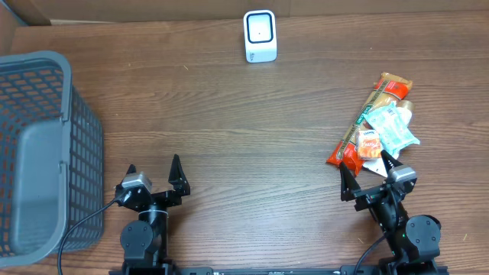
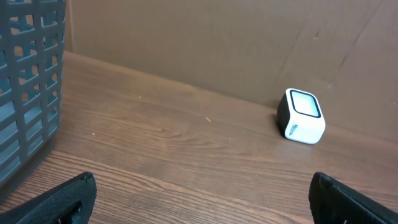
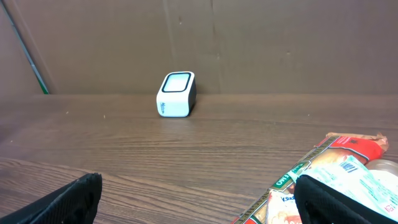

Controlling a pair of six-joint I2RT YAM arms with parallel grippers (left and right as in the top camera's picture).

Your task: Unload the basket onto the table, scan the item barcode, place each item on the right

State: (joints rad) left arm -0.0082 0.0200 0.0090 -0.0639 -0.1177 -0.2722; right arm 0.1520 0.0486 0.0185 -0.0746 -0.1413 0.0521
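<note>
A grey basket (image 1: 67,92) stands at the desk's (image 1: 252,153) left edge. The left hand (image 1: 153,165) is near the front edge, fingers wide apart, empty. The white scanner (image 1: 260,36) sits at the far middle. The right hand (image 1: 364,165), likewise spread and empty, is just in front of a pile of snack packets (image 1: 380,122) at the right.

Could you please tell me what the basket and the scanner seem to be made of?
Basket: likely matte grey moulded plastic, given its uniform lattice walls. Scanner: probably smooth white plastic casing, with a glossy dark-edged window.
</note>
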